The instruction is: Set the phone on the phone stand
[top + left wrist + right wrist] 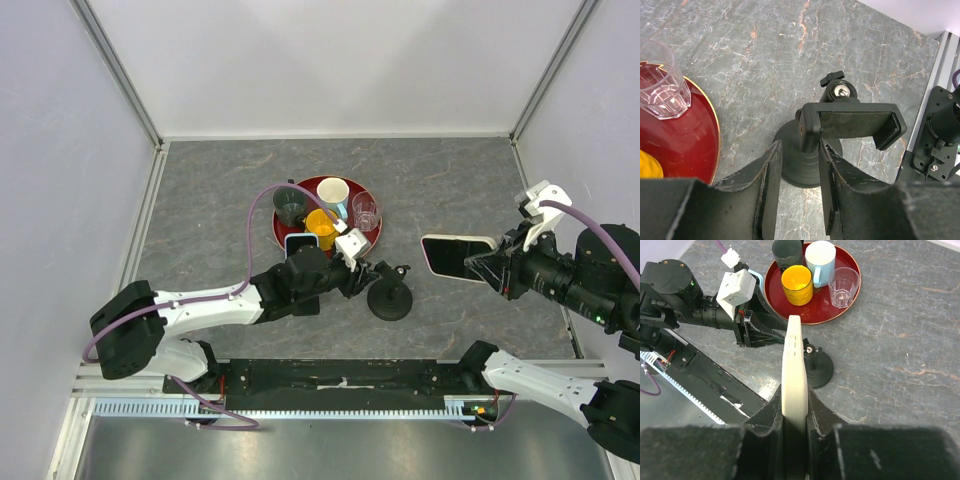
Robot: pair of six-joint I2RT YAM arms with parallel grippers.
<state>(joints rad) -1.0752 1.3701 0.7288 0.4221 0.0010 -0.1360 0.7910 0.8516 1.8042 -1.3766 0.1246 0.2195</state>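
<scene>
- Our right gripper pinches the phone by its right end, screen up, just right of the phone stand.
- Our left gripper stands partly open, its fingers astride the left end of the stand's clamp.
- Bare grey tabletop spreads right of and beyond the stand; the red tray sits close behind it.
- We count two phones, one stand and four cups on the tray.
</scene>
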